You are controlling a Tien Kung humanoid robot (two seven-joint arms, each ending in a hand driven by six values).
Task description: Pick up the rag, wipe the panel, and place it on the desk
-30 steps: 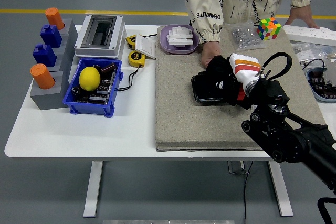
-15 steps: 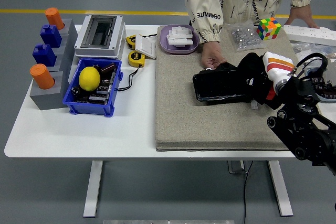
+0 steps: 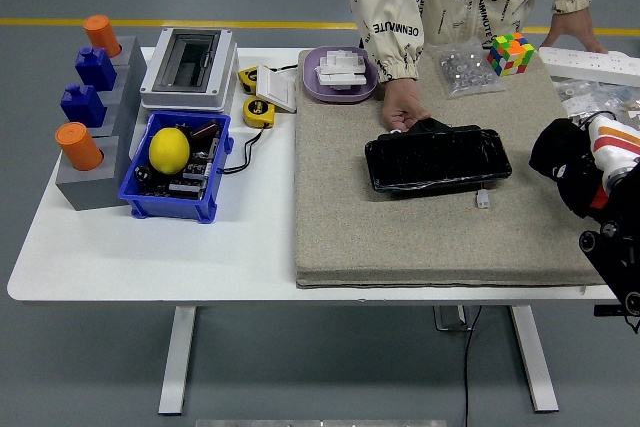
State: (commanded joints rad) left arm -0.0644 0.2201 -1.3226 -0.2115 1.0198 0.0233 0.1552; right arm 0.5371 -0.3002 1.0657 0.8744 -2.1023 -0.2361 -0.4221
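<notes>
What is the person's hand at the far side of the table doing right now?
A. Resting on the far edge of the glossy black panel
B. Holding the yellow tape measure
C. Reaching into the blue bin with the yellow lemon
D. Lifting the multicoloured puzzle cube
A: the person's hand rests at the far left edge of the flat glossy black panel lying on the grey felt mat.

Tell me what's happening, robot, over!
Right hand off the panel, at mat's right edge. Rag not clearly seen. Person's hand touching panel's far edge. Left arm unseen.
</notes>
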